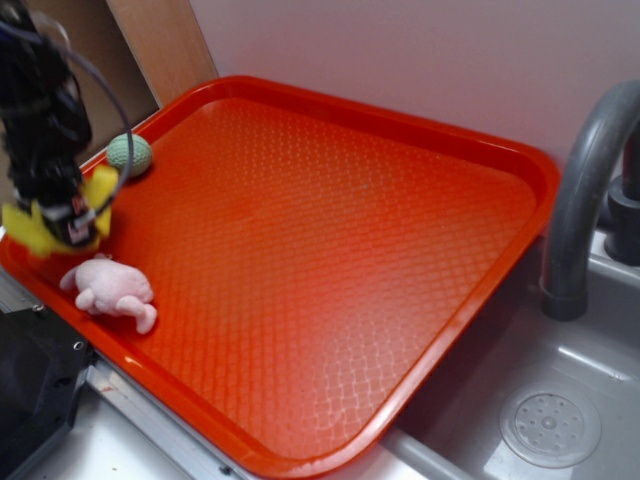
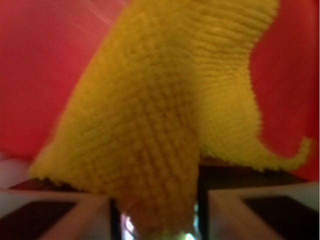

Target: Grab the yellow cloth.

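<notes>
Black gripper (image 1: 72,222) pinching bright yellow terry cloth (image 2: 165,110) over orange plastic tray (image 1: 330,250) edge. Pink plush toy (image 1: 112,288) just below; green knitted ball (image 1: 129,155) behind.

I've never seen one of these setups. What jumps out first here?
A big orange-red tray fills the scene, beside a grey sink. At the tray's left edge, the gripper pinches a yellow cloth, which hangs from it. A pink plush toy lies just below, a green knitted ball further back.

A plain pale wall (image 1: 420,60) stands behind; a wooden panel (image 1: 165,45) leans at left; a grey sink (image 1: 560,400) with faucet (image 1: 585,200) sits right.
</notes>
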Available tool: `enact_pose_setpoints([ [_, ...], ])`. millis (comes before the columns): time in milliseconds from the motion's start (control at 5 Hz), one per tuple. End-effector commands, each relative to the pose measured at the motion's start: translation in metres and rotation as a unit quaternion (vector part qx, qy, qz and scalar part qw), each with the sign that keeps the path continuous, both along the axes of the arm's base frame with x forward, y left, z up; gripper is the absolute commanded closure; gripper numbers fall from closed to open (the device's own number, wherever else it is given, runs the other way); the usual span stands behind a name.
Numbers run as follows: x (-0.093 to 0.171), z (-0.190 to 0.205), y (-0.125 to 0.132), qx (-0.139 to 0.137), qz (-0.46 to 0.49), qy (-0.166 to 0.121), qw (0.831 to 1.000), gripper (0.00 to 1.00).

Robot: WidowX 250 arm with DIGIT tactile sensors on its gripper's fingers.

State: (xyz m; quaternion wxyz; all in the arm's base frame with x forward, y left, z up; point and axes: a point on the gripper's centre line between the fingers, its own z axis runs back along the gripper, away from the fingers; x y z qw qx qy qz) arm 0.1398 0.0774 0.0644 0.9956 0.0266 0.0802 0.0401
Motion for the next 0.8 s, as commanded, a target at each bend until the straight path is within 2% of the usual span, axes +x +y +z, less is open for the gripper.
enact_pose_setpoints([
  [0,0.045,0.109,-0.067,0.016,-0.11,-0.129,0.985,1.0],
  [200,0.061,0.112,-0.095,0.014,-0.143,-0.134,0.98,1.0],
  [400,0.06,0.113,-0.093,0.0,-0.139,-0.138,0.981,1.0],
  [600,0.059,0.107,-0.088,-0.001,-0.132,-0.132,0.982,1.0],
])
